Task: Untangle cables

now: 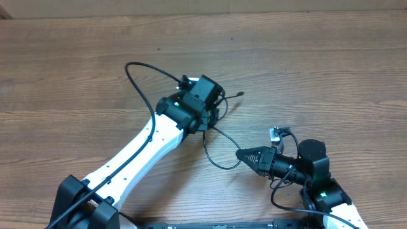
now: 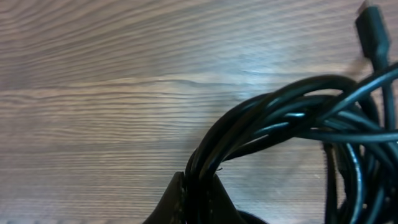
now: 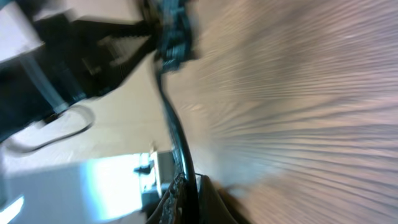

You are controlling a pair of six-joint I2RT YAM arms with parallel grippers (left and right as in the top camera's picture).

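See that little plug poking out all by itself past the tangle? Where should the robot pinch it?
I'd pinch the plug on its stiff body, just behind the tip, coming straight down from above. It hangs above bare wood, pointing away from the bundle and clear of the strand running to the right arm, so probably nothing else gets caught.

Overhead downward; wrist views near cables [image 2: 292, 115]

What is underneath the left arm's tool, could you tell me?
From overhead, the left tool covers most of the cable bundle; a strand emerges toward the right tool. The left wrist view shows the bundle's loops pinched in that tool, over the wooden table.
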